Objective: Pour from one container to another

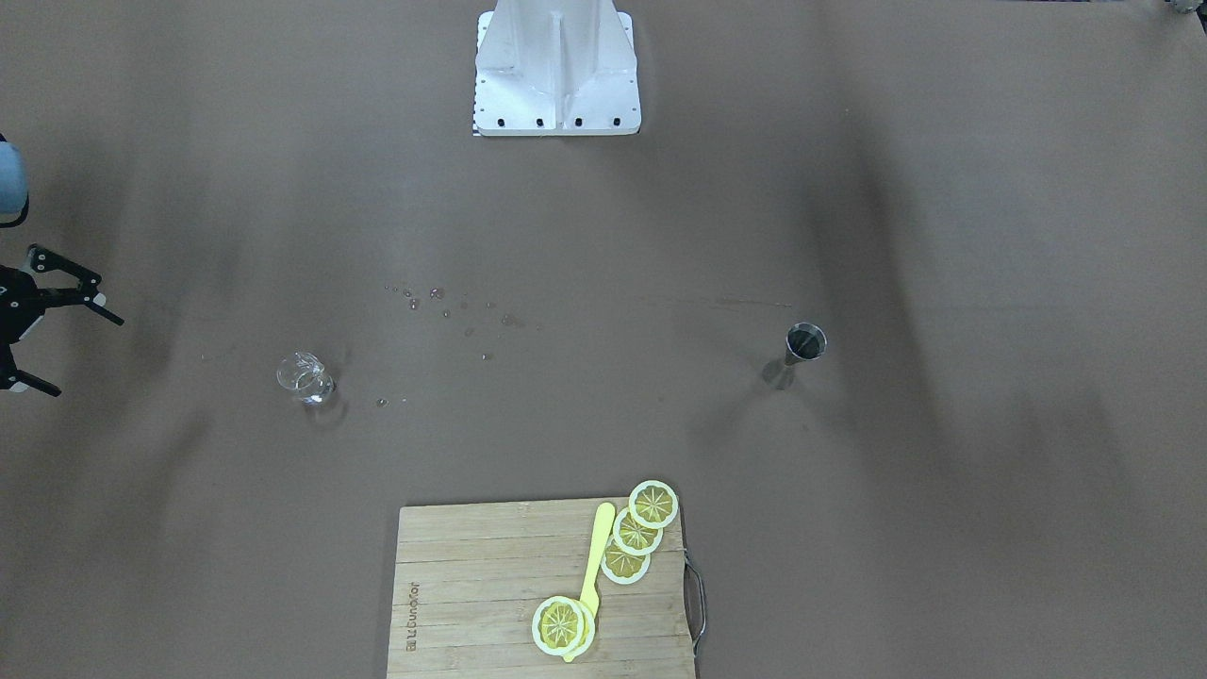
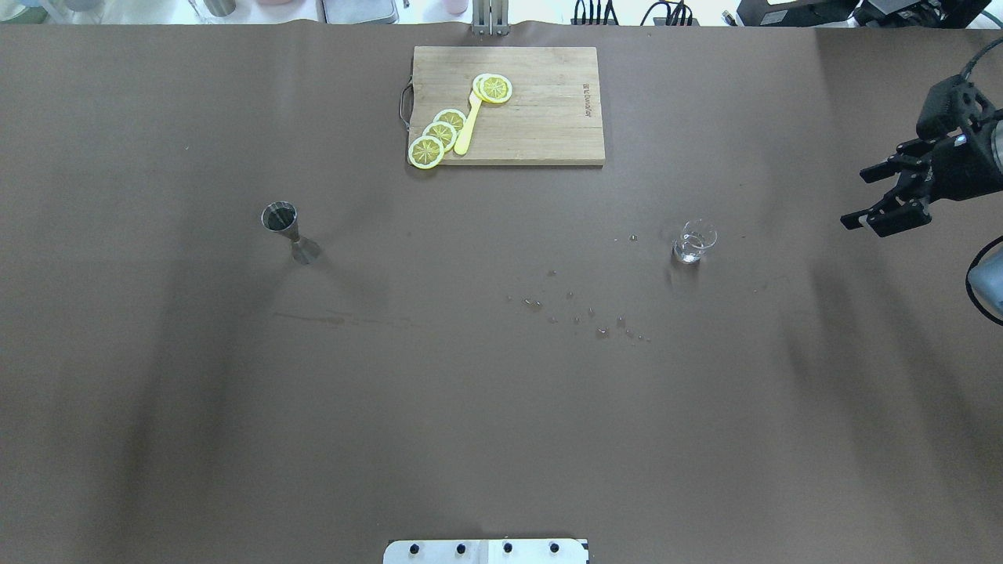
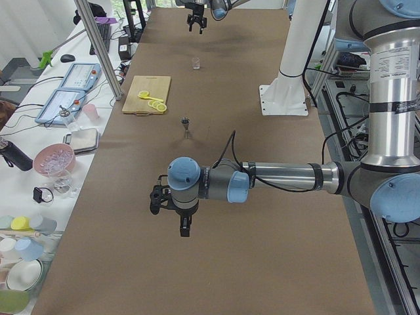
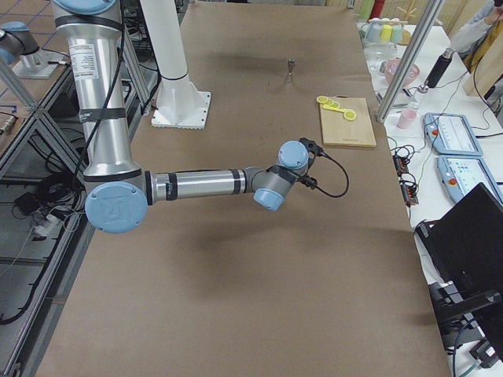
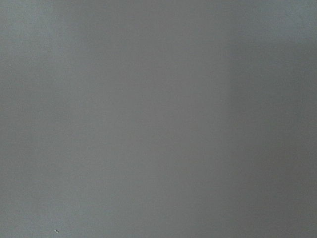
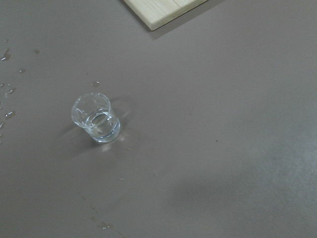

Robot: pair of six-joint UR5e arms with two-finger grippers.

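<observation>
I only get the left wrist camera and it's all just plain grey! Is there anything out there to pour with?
Observer: Yes. A metal jigger stands upright on the robot's left side, with nothing gripping it.
Operator: What would it pour into?
Observer: A clear glass stands upright on the robot's right side, far from the jigger.
Operator: Is the other arm grabbing that glass?
Observer: No. The right gripper is open and off to the side of the glass, not touching it. There are also droplets on the surface between the two containers, closer to the glass.
</observation>
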